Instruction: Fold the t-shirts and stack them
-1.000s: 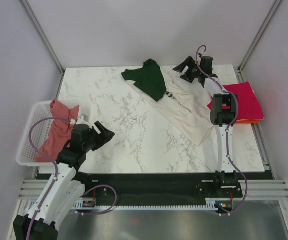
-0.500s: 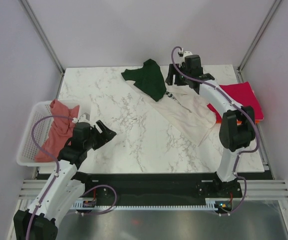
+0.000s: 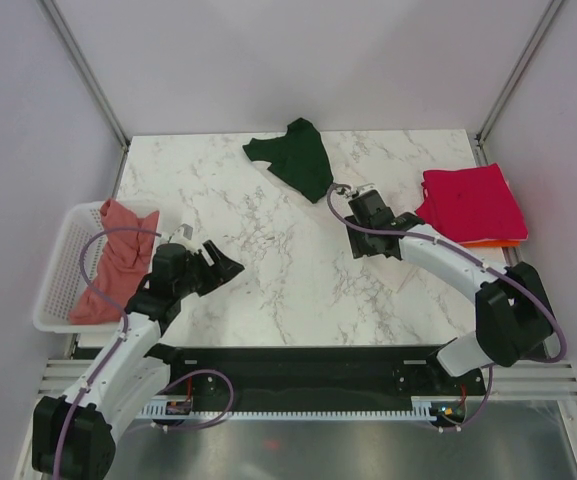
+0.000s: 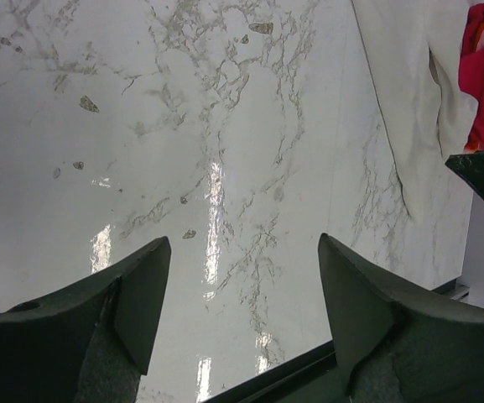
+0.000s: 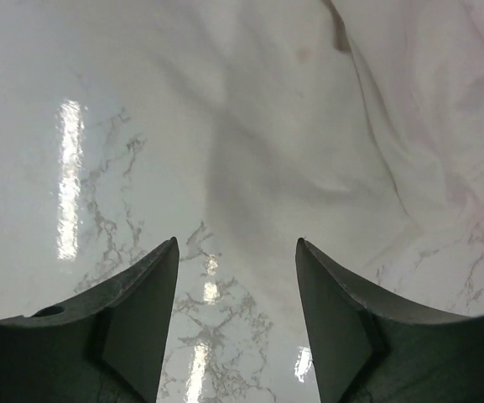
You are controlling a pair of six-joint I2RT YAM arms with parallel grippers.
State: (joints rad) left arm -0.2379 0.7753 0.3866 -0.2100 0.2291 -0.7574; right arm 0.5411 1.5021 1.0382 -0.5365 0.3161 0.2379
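Roughly halfway, I'd say. The magenta tee sits folded on top of the orange tee at 3 o'clock. The cream tee lies unfolded around 1 o'clock, and the salmon-pink tee sits in the basket at 9. The left gripper and right gripper both gape, holding nothing.

Left fingers, right fingers apart.

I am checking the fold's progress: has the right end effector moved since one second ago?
Yes. In the top view the right end effector went from the table's far edge toward the near edge, passing the dark green sleeve.
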